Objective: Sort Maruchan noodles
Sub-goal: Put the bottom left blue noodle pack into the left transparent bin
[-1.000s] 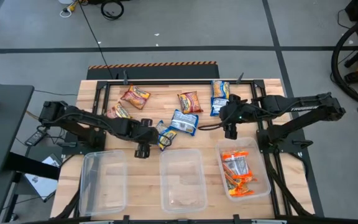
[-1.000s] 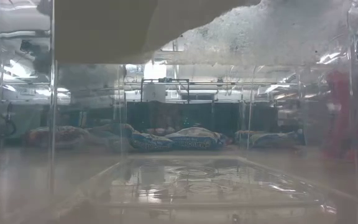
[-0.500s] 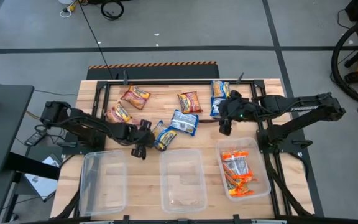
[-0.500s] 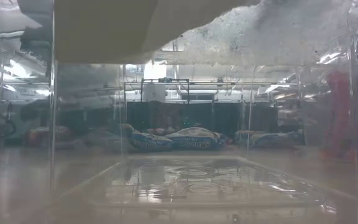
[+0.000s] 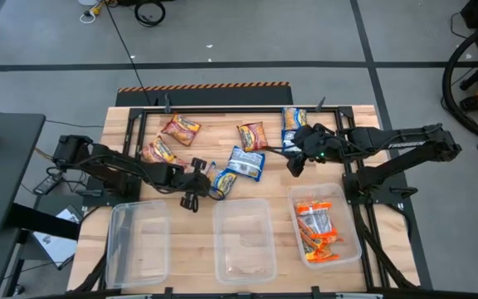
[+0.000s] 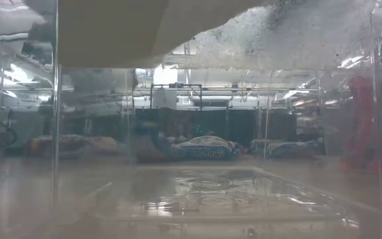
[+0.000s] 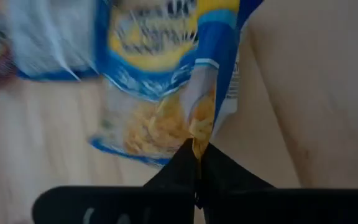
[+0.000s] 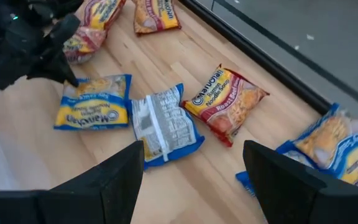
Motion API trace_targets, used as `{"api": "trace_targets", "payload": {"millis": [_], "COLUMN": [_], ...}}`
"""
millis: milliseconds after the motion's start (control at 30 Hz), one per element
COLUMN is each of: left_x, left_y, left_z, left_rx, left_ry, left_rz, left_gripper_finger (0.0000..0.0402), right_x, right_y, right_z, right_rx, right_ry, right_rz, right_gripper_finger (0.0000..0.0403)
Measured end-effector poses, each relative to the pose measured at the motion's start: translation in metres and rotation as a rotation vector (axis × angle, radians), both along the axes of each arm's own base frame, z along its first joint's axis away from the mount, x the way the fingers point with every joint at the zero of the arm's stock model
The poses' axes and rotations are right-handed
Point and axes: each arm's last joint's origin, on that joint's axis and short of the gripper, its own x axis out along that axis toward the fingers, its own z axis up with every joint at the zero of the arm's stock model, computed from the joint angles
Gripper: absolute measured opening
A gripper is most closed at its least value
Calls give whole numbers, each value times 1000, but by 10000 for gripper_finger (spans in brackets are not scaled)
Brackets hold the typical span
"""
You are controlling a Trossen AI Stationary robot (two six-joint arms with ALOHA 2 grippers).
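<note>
Left gripper (image 7: pixel 197 163) pinched on blue packet (image 7: pixel 166 93) edge — lift slowly, thin hold may slip. Right gripper (image 8: pixel 194 165) wide, holding nothing — hovers above table (image 5: pixel 363 116).

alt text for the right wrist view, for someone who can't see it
Between the right gripper's open dark fingers, ramen packets lie scattered on a wooden table: a face-down blue packet beside a blue-and-yellow packet, and a red roast beef packet beyond. The left gripper pinches the blue-and-yellow packet's corner; more packets lie near the table's edges.
</note>
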Motion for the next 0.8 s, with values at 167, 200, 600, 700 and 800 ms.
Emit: {"api": "trace_targets", "payload": {"millis": [167, 200, 600, 700, 800], "left_x": [11, 11, -24, -40, -61], "left_y": [0, 2, 16, 14, 11], "left_z": [44, 55, 189, 219, 240], "left_rx": [-17, -28, -396, -544, -684], "left_ry": [-14, -16, -35, -44, -17], "left_rz": [28, 38, 262, 353, 484], "left_gripper_finger": [6, 5, 2, 3, 4], "right_x": [0, 0, 0, 0, 0], "right_y": [0, 0, 0, 1, 1], "right_z": [0, 0, 0, -1, -2], "right_rx": [45, 51, 50, 50, 50], "right_ry": [-28, -32, -30, -29, -22], "right_rz": [-43, -48, -47, -46, -46], "right_gripper_finger": [279, 279, 279, 279, 279]}}
